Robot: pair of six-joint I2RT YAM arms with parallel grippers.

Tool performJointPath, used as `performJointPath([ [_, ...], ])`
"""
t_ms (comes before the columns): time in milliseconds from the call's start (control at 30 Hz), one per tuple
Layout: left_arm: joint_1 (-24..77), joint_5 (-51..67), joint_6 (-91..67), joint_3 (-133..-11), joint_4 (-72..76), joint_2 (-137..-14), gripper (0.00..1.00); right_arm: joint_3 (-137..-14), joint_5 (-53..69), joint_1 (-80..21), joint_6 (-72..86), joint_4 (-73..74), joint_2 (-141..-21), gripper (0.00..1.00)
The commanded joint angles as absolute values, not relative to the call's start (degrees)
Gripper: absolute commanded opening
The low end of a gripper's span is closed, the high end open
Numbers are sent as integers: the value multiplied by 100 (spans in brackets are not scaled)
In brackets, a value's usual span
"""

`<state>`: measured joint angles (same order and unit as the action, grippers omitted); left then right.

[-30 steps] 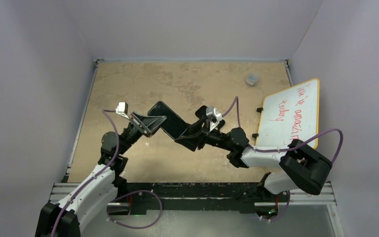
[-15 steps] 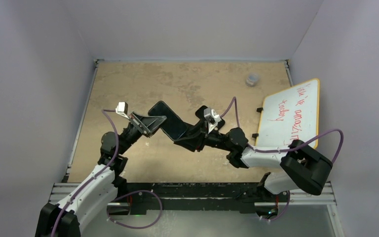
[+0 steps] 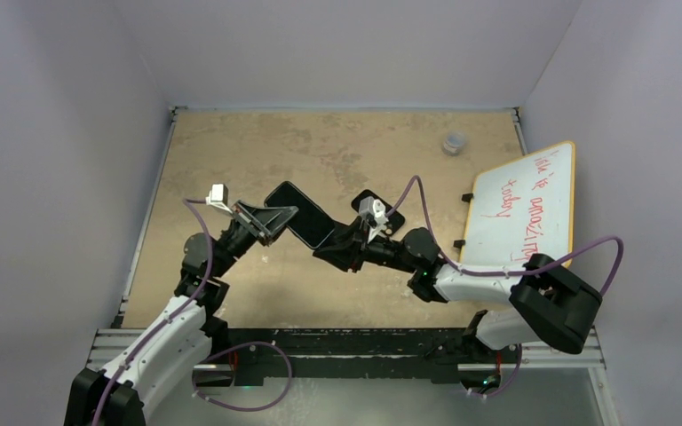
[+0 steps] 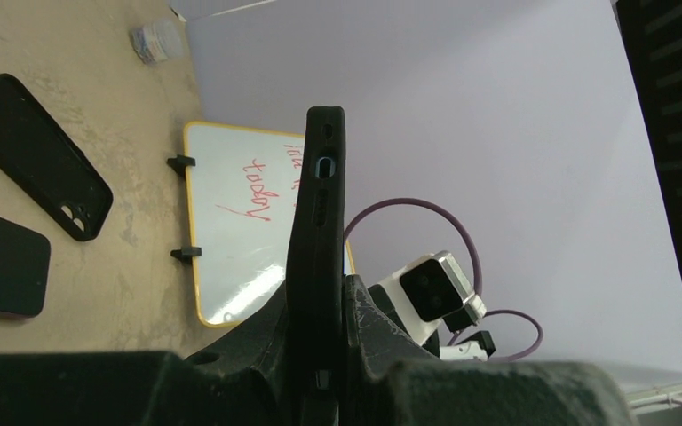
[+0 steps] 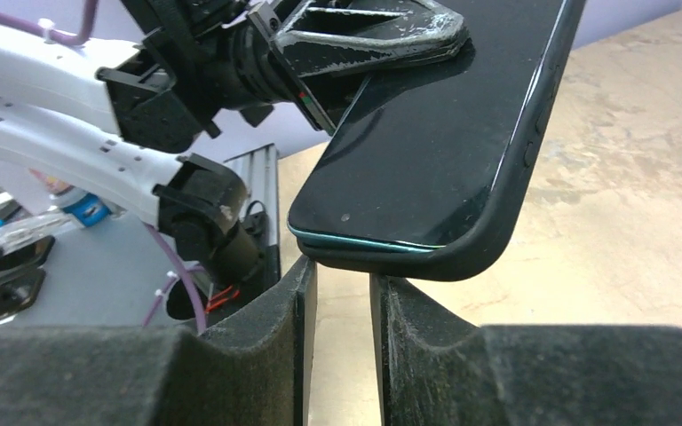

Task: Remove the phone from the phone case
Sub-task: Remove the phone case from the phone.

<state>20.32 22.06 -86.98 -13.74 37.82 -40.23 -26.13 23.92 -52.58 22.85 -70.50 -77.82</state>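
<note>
Left of the whiteboard (image 3: 524, 204), the cased phone (image 3: 302, 216) is clamped aloft in the left hand (image 4: 320, 302), so its free corner is offered to the right hand (image 5: 342, 271), narrowly parted and empty.

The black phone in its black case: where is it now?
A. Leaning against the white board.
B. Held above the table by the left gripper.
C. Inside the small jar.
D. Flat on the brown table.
B: the left gripper is shut on the black phone in its black case, which is raised clear of the brown table.
</note>
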Motion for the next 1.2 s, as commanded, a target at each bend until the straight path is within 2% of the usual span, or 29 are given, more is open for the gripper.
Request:
performJointPath([
  [0,2184,2681,-8744,-1573,3847,-3925,0,-2894,989,-5186,1940,-7092,-7710,0],
  [200,2228,2653,-8624,-1573,3783,-3919,0,-2874,934,-5194,1991,-7076,-7715,1],
  [300,2211,2595,-8564,-1525,3991,-3903,0,-2650,1201,-5172,2128,-7117,-7691,15],
  [433,2049,3027,-7950,-1934,3756,-4187,0,-2206,1990,-4738,2356,-7030,-7398,43],
  [567,1802,3699,-7427,-2397,3496,-4511,0,-2042,2931,-4116,2360,-6223,-6805,55],
  [667,1683,4140,-6869,-2777,2933,-4647,0,-2307,3202,-4083,1488,-4651,-6120,62],
  [767,1672,4310,-6191,-3113,2202,-4638,0,-2650,3587,-4086,810,-3366,-5790,65],
  [933,1670,4610,-5128,-3677,1166,-4610,0,-3440,4040,-4086,-173,-1640,-5797,66],
  [1167,1670,4948,-4325,-4180,571,-4662,0,-4169,4799,-4085,-276,-1118,-6312,63],
])
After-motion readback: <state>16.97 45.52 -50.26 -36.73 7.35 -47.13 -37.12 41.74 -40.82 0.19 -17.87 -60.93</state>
